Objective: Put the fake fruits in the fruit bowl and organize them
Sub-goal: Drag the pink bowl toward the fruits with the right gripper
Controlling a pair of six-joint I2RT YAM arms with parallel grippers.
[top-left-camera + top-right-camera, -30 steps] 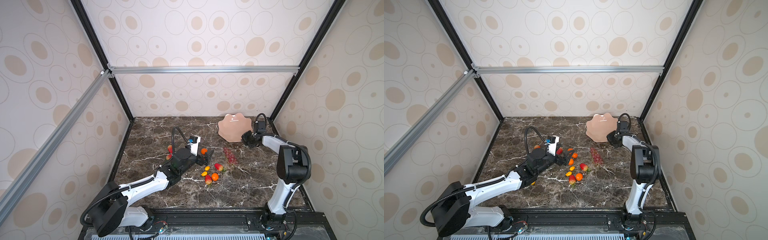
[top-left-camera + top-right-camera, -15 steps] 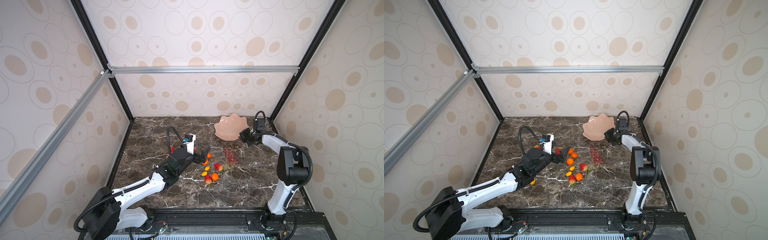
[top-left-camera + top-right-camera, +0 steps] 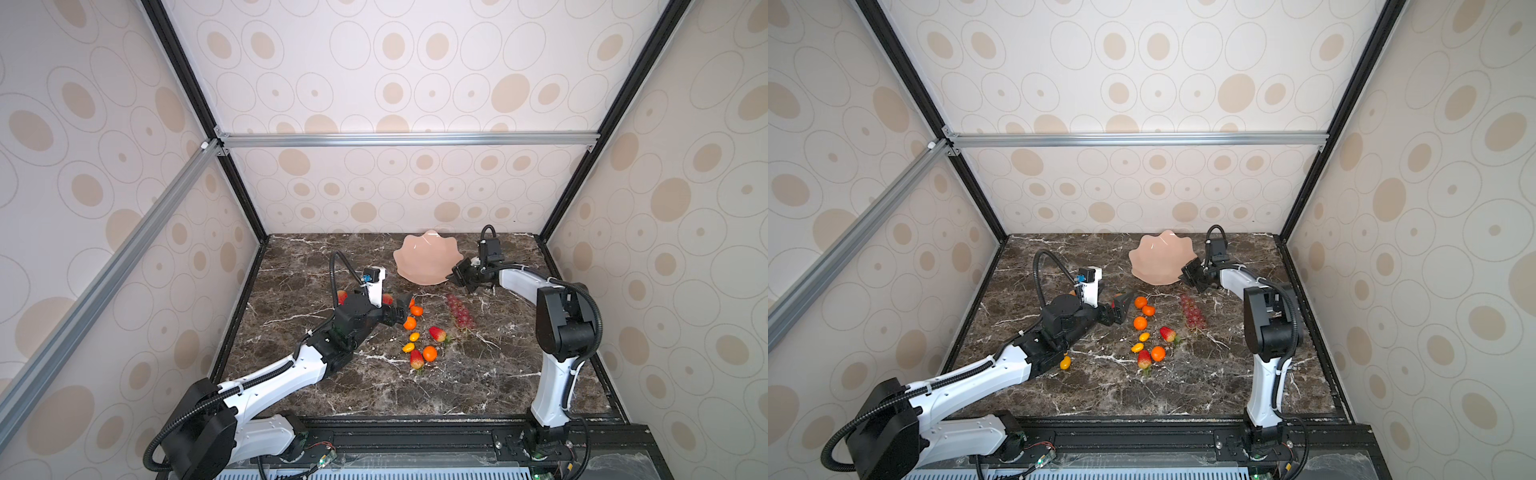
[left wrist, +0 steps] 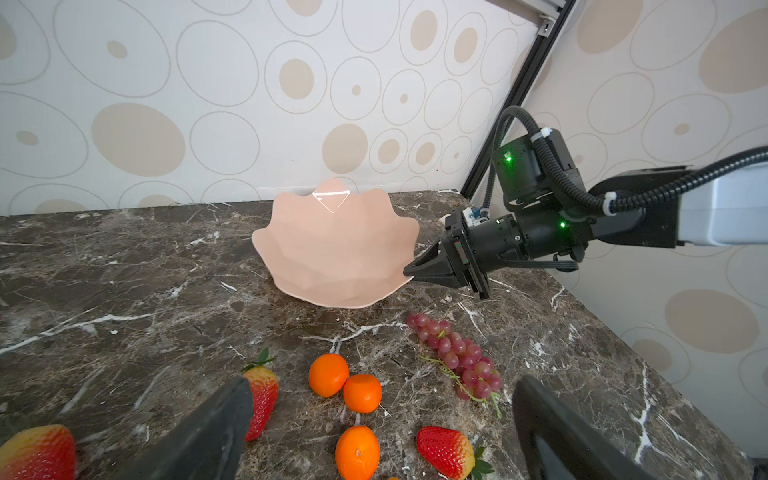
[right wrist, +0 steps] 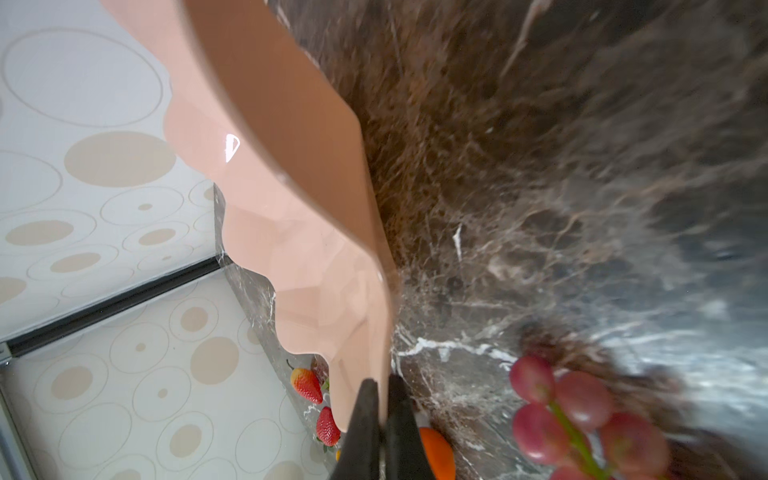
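Fruits (image 3: 417, 359) lay scattered mid-table. Above them the left gripper (image 3: 402, 311) stood wide open beside the tangerines (image 3: 410, 323), with the grapes (image 3: 459, 311) to their right. At the back, the right gripper (image 3: 452, 275) was clamped on the rim of the tilted bowl (image 3: 424, 259).

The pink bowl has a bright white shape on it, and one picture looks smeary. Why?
Left wrist view: the white triangle on the fruit bowl is glare, light bouncing off its glossy surface. Right wrist view: same glare; the marble table looks streaky and blurred, the grape bunch soft and out of focus. Both top views: sharp.
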